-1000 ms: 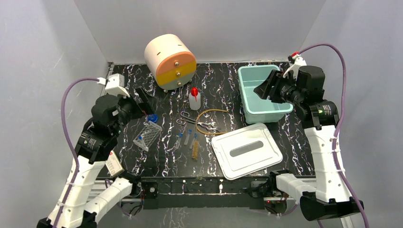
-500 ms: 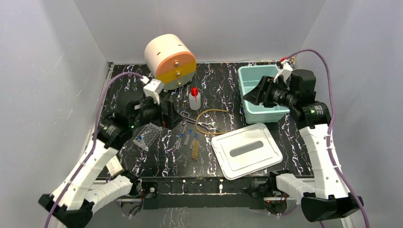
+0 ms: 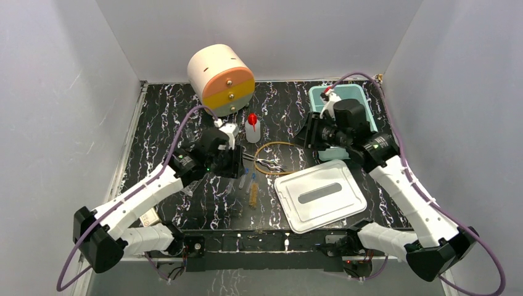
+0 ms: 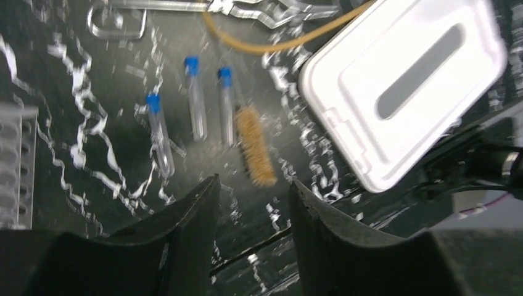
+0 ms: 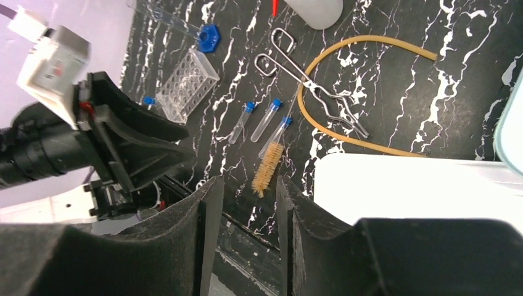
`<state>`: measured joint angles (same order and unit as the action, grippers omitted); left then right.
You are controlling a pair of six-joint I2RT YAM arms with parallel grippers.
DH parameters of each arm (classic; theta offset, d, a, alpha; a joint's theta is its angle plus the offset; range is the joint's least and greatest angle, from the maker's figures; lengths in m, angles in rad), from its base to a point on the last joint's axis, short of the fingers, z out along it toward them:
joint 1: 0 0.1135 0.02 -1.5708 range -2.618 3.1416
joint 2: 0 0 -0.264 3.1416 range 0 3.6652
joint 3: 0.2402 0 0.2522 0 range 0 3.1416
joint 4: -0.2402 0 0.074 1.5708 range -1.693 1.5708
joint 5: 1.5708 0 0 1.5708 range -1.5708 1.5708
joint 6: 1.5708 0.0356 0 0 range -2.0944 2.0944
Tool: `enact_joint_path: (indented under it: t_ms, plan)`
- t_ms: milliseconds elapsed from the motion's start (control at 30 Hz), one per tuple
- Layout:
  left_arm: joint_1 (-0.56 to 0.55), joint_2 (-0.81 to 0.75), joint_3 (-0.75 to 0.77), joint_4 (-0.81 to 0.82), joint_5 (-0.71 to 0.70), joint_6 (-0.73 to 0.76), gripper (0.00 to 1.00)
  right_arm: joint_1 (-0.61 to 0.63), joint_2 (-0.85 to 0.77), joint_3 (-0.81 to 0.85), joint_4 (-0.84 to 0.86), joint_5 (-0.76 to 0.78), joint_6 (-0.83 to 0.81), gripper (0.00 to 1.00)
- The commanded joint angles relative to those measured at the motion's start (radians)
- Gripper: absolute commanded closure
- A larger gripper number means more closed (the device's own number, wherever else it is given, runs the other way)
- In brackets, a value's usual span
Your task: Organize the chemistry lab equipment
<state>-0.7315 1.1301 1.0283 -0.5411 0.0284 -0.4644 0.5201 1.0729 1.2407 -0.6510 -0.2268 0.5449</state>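
Now the left claw (image 4: 254, 183) and right claw (image 5: 248, 180) hang open, empty. Grabbing one test tube (image 4: 227, 111) could bump the brush (image 4: 254, 148) just beside it.

My gripper (image 5: 247, 182) sits at six o'clock, jaws apart, the marbled table (image 5: 432, 105) showing in the gap. Just past the tips lies the tube brush (image 5: 267, 168), beside three test tubes (image 5: 266, 120) lying flat with their blue caps toward one o'clock. At twelve o'clock the forceps (image 5: 311, 86) lie with their tips inside the tubing loop (image 5: 364, 38). The squeeze bottle (image 5: 311, 9) is cut off by the top edge. The tube rack (image 5: 187, 84) is at ten o'clock and the left gripper (image 5: 185, 145) at nine. A white lid (image 5: 419, 185) fills four o'clock. The teal sliver at three is probably the bin (image 5: 513, 129).
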Motion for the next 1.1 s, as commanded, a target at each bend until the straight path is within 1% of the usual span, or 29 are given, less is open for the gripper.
enact_joint_path:
  t_ms: [0,67,167,233,333,400,533,600,733,933,1067]
  plan:
    - [-0.022,0.016,-0.070,-0.077,-0.150,-0.158,0.59,0.118,0.024,-0.006,0.017,0.216,0.061,0.55]
    - [-0.023,0.030,-0.091,-0.091,-0.178,-0.206,0.59,0.159,0.037,-0.010,0.010,0.302,0.077,0.55]
    - [-0.025,0.054,-0.133,-0.089,-0.193,-0.256,0.52,0.218,0.060,-0.021,0.015,0.358,0.103,0.56]
    - [-0.024,0.080,-0.157,-0.088,-0.215,-0.267,0.50,0.248,0.070,-0.032,0.024,0.379,0.120,0.56]
    - [-0.024,0.120,-0.193,-0.041,-0.200,-0.242,0.49,0.279,0.069,-0.063,0.048,0.395,0.146,0.56]
    - [-0.024,0.159,-0.215,-0.003,-0.180,-0.224,0.51,0.285,0.059,-0.089,0.069,0.394,0.161,0.56]
    - [-0.024,0.244,-0.226,0.022,-0.187,-0.232,0.58,0.288,0.035,-0.129,0.093,0.395,0.180,0.56]
    - [-0.024,0.274,-0.228,0.036,-0.189,-0.234,0.59,0.288,0.023,-0.140,0.096,0.400,0.181,0.55]
    - [-0.023,0.307,-0.218,0.049,-0.170,-0.214,0.59,0.289,0.001,-0.155,0.098,0.405,0.182,0.55]
    - [-0.023,0.355,-0.189,0.031,-0.220,-0.197,0.59,0.289,-0.032,-0.188,0.137,0.409,0.190,0.54]
    - [-0.022,0.391,-0.177,0.020,-0.253,-0.176,0.66,0.289,-0.028,-0.199,0.149,0.408,0.190,0.54]
